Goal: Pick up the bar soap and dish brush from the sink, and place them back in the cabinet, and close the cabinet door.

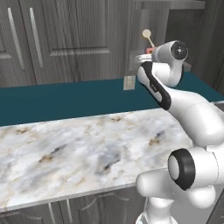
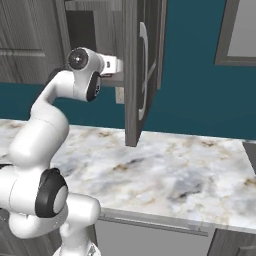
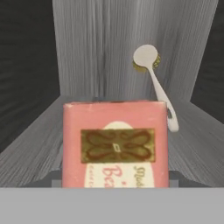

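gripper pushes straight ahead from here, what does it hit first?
Likely the dish brush or the back wall inside the cabinet; the bar soap is already between the gripper's fingers, and beyond it the dish brush leans on the back wall. Depth uncertain.

Pink bar soap (image 3: 114,144), brown-patterned label; cream dish brush (image 3: 151,72)

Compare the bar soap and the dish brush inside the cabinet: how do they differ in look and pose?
The bar soap is a broad pink-red block with a printed label; the dish brush is thin, with a pale handle and a round head. The bar soap fills the foreground, its face toward the camera; the dish brush stands behind it, leaning against the back wall. Both are inside the cabinet.
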Available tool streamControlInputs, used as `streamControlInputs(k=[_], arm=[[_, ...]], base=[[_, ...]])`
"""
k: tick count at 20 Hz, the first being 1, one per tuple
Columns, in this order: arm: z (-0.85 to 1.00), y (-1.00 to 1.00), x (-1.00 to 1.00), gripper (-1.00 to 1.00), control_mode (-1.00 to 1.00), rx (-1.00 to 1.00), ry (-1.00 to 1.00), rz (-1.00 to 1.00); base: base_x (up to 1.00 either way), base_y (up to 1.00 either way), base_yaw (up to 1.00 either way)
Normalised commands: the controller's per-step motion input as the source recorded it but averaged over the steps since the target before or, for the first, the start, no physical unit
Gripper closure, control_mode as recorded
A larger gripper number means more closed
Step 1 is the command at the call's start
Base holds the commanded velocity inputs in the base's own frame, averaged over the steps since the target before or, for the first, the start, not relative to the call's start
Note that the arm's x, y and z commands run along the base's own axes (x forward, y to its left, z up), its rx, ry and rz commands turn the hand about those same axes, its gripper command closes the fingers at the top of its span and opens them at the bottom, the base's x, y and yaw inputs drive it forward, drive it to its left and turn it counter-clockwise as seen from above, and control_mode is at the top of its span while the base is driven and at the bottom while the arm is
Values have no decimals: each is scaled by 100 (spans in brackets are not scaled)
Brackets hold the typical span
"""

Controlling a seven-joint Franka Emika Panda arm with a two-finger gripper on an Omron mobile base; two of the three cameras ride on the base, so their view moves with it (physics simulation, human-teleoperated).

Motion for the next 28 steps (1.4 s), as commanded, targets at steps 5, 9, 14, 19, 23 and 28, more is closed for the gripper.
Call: streamControlInputs(k=[5,9,14,19,23,28], arm=[[-9,-1,41,100,-100,0,0,1],[-21,0,34,100,-100,0,0,1],[-31,0,24,100,-100,0,0,1],[-17,0,13,100,-100,0,0,1],[0,0,0,100,-100,0,0,0],[0,0,0,-100,-100,0,0,0]], base=[[0,0,0],[0,0,0],[0,0,0],[0,0,0],[0,0,0],[0,0,0]])
